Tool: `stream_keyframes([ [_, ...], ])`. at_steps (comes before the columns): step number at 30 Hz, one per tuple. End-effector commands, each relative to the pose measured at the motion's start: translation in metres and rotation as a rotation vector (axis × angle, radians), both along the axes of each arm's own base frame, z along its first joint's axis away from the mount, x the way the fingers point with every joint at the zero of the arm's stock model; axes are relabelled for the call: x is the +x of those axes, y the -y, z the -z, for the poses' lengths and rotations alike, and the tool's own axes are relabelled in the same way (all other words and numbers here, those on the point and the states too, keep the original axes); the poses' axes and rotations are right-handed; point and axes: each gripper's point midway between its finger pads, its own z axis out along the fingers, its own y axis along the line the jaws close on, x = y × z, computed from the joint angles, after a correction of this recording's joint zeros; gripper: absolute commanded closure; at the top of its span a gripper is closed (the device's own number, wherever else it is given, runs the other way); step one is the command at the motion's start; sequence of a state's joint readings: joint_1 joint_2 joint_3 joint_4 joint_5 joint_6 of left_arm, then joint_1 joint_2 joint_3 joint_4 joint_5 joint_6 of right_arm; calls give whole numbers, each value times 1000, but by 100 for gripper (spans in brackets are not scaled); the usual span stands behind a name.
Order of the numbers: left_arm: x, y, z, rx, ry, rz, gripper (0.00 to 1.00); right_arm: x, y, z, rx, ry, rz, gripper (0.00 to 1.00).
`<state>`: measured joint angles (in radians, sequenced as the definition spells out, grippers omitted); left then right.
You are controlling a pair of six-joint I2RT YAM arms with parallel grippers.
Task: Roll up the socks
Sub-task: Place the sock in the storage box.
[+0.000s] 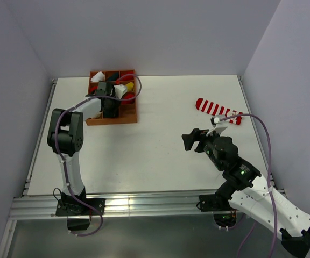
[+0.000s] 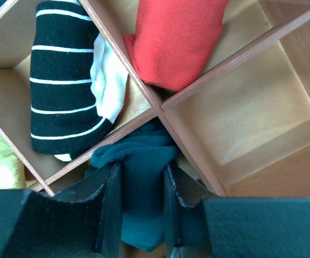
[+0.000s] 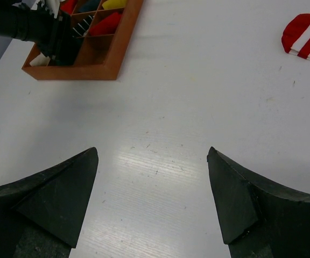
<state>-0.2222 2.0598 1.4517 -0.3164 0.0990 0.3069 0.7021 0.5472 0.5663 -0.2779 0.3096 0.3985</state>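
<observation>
The left gripper (image 2: 141, 171) is clamping a dark green fabric sock (image 2: 140, 226), the right gripper (image 3: 152, 156) is gaping, and the red-and-white striped sock (image 1: 211, 108) is lying diagonally, its rounded end pointing far-left.

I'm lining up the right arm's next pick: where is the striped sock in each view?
Top: striped sock right of centre, flat on the table.
Left wrist: not in it; only the left gripper shut on the green sock.
Right wrist: striped sock in the top right corner, cut by the edge.
Shared landmark: tray, upper left in top and right wrist, filling left wrist.
</observation>
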Motion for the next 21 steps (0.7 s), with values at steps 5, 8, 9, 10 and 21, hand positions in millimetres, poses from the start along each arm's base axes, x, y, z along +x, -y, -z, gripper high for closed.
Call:
stream_keyframes([
  [5, -32, -13, 34, 23, -189, -87, 88, 2, 2, -11, 17, 43, 5, 11],
  [8, -26, -10, 5, -9, -121, -92, 72, 2, 1, -12, 20, 46, 4, 11],
  [9, -24, -9, -2, -18, -104, -93, 68, 2, 1, -12, 20, 46, 4, 11],
  [10, -21, -8, -17, -29, -73, -96, 63, 2, 1, -13, 22, 45, 3, 11],
  [21, -6, 1, -90, -92, 56, -76, 49, 0, 2, -19, 37, 54, 3, 11],
])
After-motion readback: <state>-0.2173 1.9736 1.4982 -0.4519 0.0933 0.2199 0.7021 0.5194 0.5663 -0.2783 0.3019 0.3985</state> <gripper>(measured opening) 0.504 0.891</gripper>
